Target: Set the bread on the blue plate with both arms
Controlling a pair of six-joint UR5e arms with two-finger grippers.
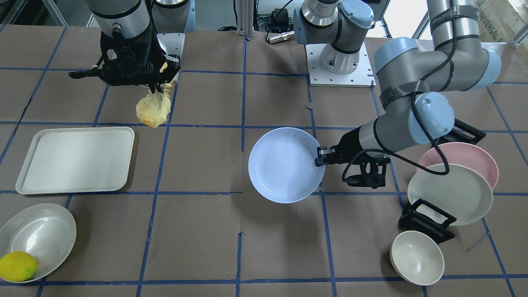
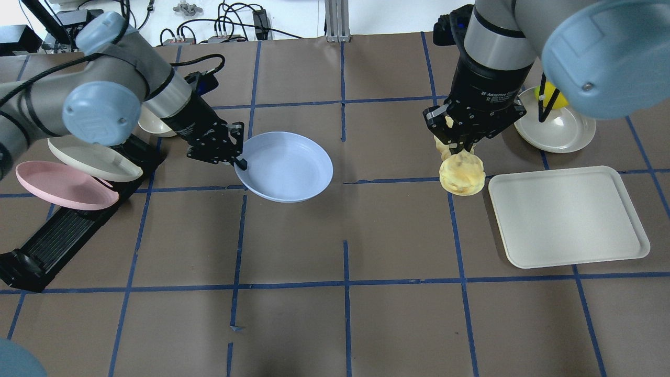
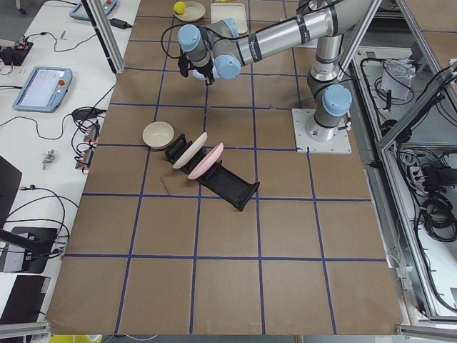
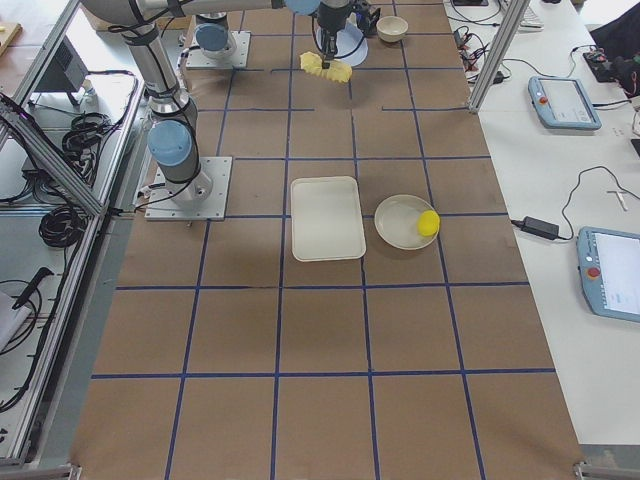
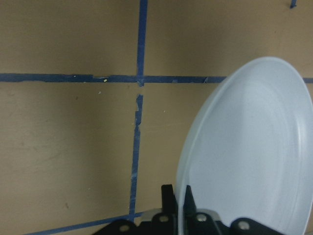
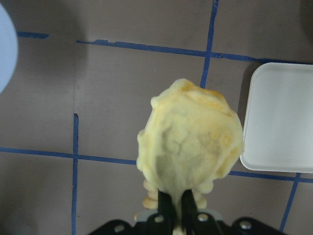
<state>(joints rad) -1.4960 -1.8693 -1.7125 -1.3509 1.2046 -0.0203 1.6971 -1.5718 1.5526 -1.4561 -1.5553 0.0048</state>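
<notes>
Bread (image 2: pixel 461 177) hanging from the right gripper (image 2: pixel 462 142), blue plate (image 2: pixel 288 165) pinched by the left gripper (image 2: pixel 239 159)

Right gripper is closed tight on the upper end of the bread, which hangs lengthwise over the brown table (image 2: pixel 345 314), just beside a corner of the white tray (image 2: pixel 568 217); the loaf's top is hidden behind the black fingers. Left gripper is nearly closed, with only the plate's thin rim between its jaws. The blue plate is near the table's middle, well apart from the bread; its underside is clear of the table. From overhead, a lemon (image 1: pixel 17 266) in a white dish (image 1: pixel 41 235) is partly hidden by the right arm
</notes>
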